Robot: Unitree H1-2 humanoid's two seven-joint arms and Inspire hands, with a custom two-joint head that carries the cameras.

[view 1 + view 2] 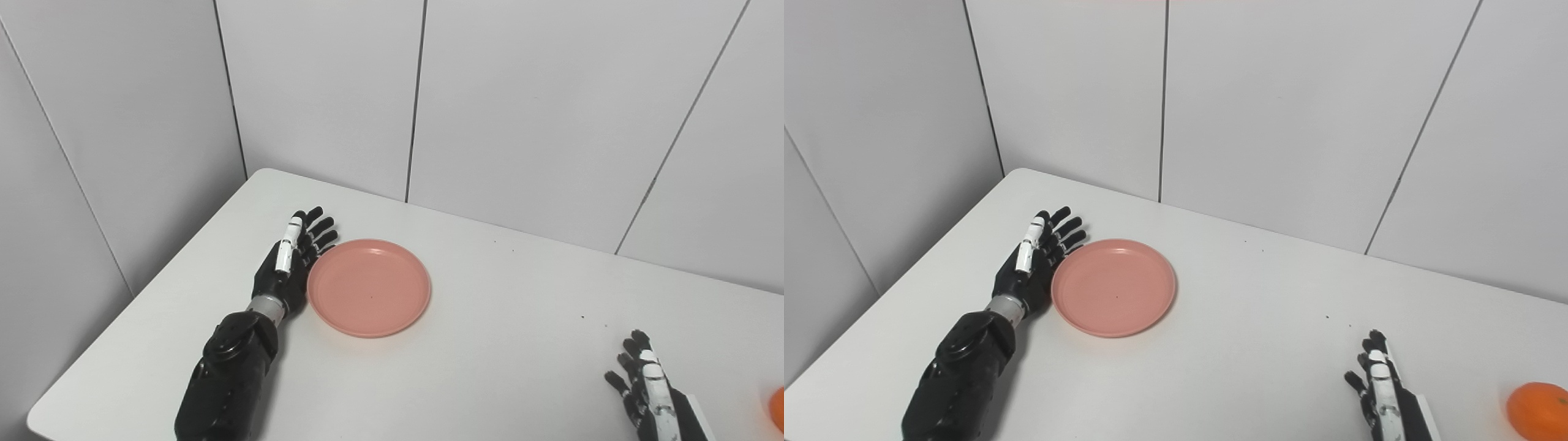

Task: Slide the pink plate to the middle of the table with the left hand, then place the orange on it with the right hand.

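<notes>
Left eye view shows the left hand lying on the white table with its fingers spread, its palm side right against the left rim of the pink plate, holding nothing. The plate sits left of the table's middle. The right hand rests low at the right, fingers apart and empty. The orange lies near it, at the right edge.
</notes>
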